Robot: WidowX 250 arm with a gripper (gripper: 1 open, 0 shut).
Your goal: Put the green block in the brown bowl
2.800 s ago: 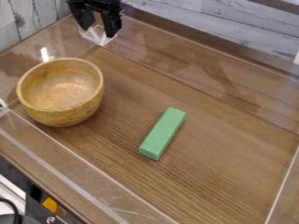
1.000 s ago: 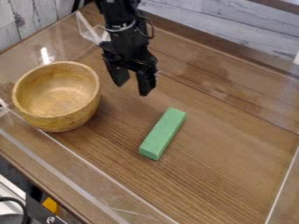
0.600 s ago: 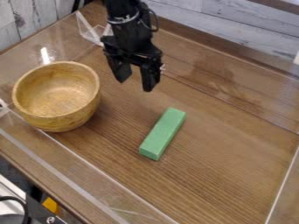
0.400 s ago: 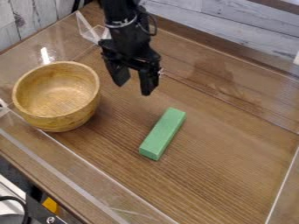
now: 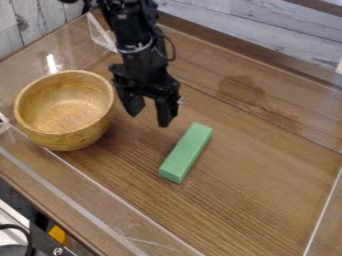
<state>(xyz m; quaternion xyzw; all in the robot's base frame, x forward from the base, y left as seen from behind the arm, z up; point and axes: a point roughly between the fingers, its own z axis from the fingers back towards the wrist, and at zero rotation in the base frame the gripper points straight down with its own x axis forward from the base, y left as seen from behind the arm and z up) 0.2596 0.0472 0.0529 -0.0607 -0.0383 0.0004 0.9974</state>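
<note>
Two things of mine to deal with sit on the wood-grain worktop (image 5: 254,150): the green block (image 5: 186,152) and the brown bowl (image 5: 62,104). My claw (image 5: 148,106) points straight down with its dark fingers (image 5: 131,104) spread apart and nothing between them. It hangs between the two, just right of the bowl's rim and a little up and left of the block's far end, clear of both. The block lies flat on the worktop, slanted, its near end toward the front edge. The bowl stands upright at the left, well apart from the block, and it has nothing in it.
</note>
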